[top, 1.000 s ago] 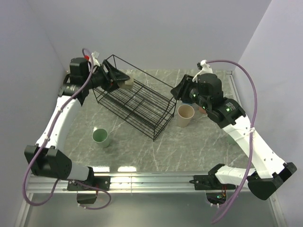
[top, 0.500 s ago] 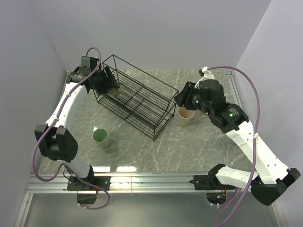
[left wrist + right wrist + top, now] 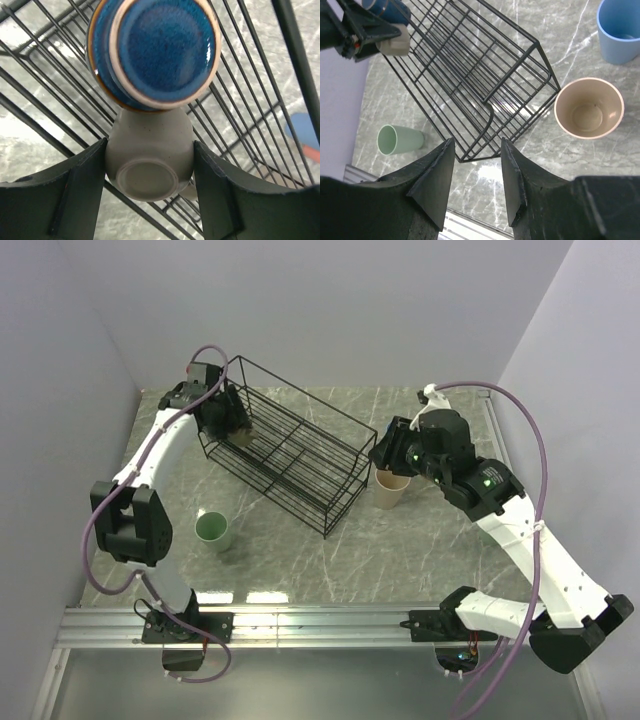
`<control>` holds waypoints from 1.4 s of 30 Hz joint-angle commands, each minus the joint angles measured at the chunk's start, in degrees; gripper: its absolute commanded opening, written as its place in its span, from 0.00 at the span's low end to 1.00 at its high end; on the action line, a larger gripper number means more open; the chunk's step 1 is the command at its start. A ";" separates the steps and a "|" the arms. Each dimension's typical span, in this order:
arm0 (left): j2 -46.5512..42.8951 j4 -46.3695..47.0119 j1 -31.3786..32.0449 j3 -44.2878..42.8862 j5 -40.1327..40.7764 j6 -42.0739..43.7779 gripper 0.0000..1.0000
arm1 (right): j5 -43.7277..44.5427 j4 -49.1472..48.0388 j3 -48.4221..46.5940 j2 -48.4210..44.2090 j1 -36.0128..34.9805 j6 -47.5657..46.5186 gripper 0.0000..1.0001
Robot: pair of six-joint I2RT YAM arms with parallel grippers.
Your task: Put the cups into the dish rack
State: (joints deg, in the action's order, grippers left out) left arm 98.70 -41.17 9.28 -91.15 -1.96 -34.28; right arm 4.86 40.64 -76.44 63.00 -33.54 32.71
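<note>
My left gripper is shut on a tan mug, base towards the camera, at the far-left end of the black wire dish rack. A dark navy mug lies in the rack just beyond it, touching it. My right gripper is open and empty, above the rack's right end and next to a beige cup. In the right wrist view, the beige cup stands upright, a blue cup stands behind it, and a pale-green tumbler lies left of the rack.
The pale-green tumbler stands on the marble table in front of the rack. A blue cup with a bit of pink beside it shows through the rack wires. Walls close in the left, back and right sides.
The left arm has swung round and carried the tan mug left and down into the rack's far end. The right arm has shifted slightly towards the beige cup.
</note>
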 commanded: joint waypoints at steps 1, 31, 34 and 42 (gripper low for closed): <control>2.72 -0.32 0.48 -3.24 3.43 0.00 0.00 | -0.03 0.75 -1.16 0.02 0.14 -1.07 0.49; 5.63 -12.27 1.27 -12.73 10.39 5.81 0.90 | -0.12 1.37 4.55 -3.59 0.23 -0.54 0.49; 4.58 -12.79 1.27 -13.17 10.48 5.46 0.94 | -0.38 1.37 4.99 -3.94 0.32 -0.19 0.48; -1.04 -16.49 1.27 -17.48 11.97 1.34 0.93 | 4.71 1.90 6.39 -7.54 -0.12 1.12 0.46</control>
State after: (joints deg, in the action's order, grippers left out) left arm 103.74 -54.43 10.81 -105.30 7.77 -30.30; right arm 5.39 42.70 -70.30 58.96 -33.54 33.17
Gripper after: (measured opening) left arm 0.939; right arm 0.468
